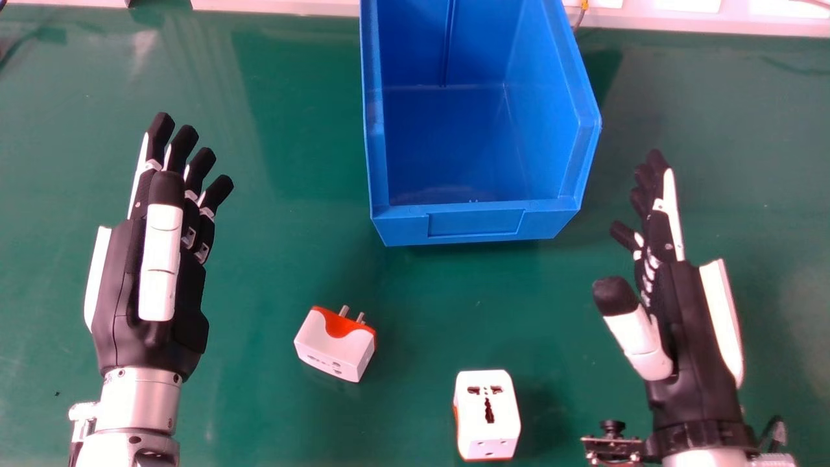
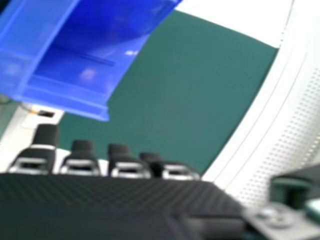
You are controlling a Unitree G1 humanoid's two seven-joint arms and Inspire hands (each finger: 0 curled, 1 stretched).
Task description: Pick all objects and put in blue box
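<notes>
1. White-and-orange plastic two-pin adapter (image 1: 334, 350) on a green tabletop (image 1: 279, 259), left of a boxy white plastic socket adapter (image 1: 486, 438).
2. Beyond both, an open-topped blue plastic box (image 1: 476, 224).
3. Black-and-white left hand (image 1: 120, 292) and right hand (image 1: 687, 324) at either side, fingers extended, grasping nothing.

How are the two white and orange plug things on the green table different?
The left adapter shows two metal pins poking out toward the blue box; no pins show on the right adapter. A wide orange band curves over the left adapter, while the right adapter shows just thin orange edges. The left adapter lies nearer the box than the right adapter. Both have socket holes and sit on the table.
</notes>
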